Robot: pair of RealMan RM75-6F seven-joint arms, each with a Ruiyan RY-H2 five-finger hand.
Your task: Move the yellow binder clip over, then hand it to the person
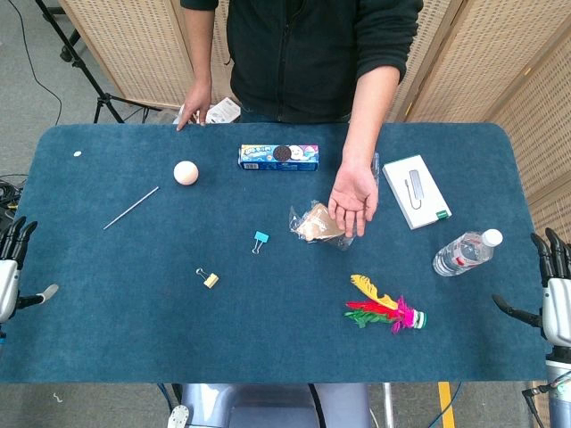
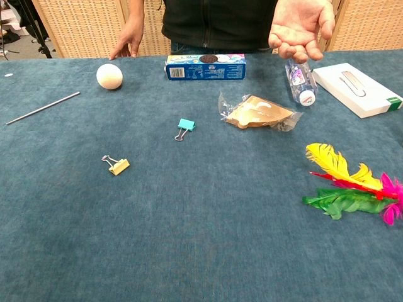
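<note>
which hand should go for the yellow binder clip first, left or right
Probably the left. The yellow binder clip lies on the left half of the table, nearer the left hand at that edge. The right hand waits at the far right edge, past the feather shuttlecock. Both hands hold nothing.

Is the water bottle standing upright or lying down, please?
Lying down: the water bottle rests on its side on the table, cap pointing mostly to the right.
</note>
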